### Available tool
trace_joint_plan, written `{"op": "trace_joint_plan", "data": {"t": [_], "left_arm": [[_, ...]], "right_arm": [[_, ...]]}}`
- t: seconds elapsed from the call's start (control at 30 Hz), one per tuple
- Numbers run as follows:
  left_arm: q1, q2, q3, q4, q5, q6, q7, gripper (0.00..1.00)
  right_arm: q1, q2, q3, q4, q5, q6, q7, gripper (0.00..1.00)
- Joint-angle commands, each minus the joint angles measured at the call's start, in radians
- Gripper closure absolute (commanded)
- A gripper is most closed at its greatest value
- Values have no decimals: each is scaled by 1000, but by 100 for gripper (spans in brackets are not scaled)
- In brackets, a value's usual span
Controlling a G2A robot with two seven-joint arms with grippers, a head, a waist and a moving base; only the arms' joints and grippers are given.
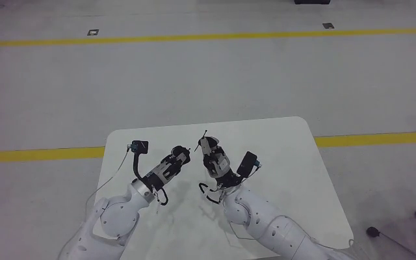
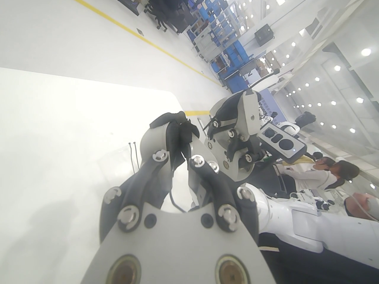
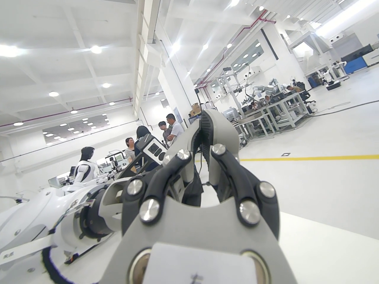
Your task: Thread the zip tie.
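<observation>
Two grippers, both mine, hang near each other above the white table (image 1: 286,140). My right gripper (image 1: 207,143) is clamped on the zip tie (image 1: 203,136). My left gripper (image 1: 184,153) is pinched closed, its contents unclear. Threading looks undone.

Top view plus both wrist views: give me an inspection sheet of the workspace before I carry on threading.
Surface: white table, rounded corners.
Job's things: zip tie, thin black strip sticking out of the right gripper.
Clutter: two thin black strips lying on the table, possibly spare ties.
Grippers: right gripper shut on the zip tie; left gripper shut, tip close to the right's, contents unclear.
Cables: black cable looping beside the left wrist.
Surroundings: grey floor with yellow lines; workbenches farther off.
</observation>
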Motion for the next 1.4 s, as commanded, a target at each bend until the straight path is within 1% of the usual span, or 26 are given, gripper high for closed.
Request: {"op": "trace_joint_plan", "data": {"t": [0.0, 0.17, 0.3, 0.63, 0.87, 1.03, 1.17, 1.37], "left_arm": [[0, 0, 0, 0, 0, 0, 0, 100], [0, 0, 0, 0, 0, 0, 0, 100], [0, 0, 0, 0, 0, 0, 0, 100], [0, 0, 0, 0, 0, 0, 0, 100], [0, 0, 0, 0, 0, 0, 0, 100], [1, -1, 2, 2, -6, 4, 5, 100], [6, -2, 4, 3, -76, 37, 1, 100], [24, 1, -19, -10, -174, 73, -34, 100]], "right_arm": [[-5, -4, 7, 12, -20, -6, -22, 100], [-1, -21, 9, 58, -66, -16, -107, 100], [17, -42, -4, 101, -82, -16, -157, 100], [71, -94, -46, 211, -95, -16, -230, 100], [95, -122, -60, 280, -122, -16, -293, 100], [95, -122, -60, 280, -122, -16, -293, 100], [95, -122, -60, 280, -122, -16, -293, 100], [95, -122, -60, 280, -122, -16, -293, 100]]}}
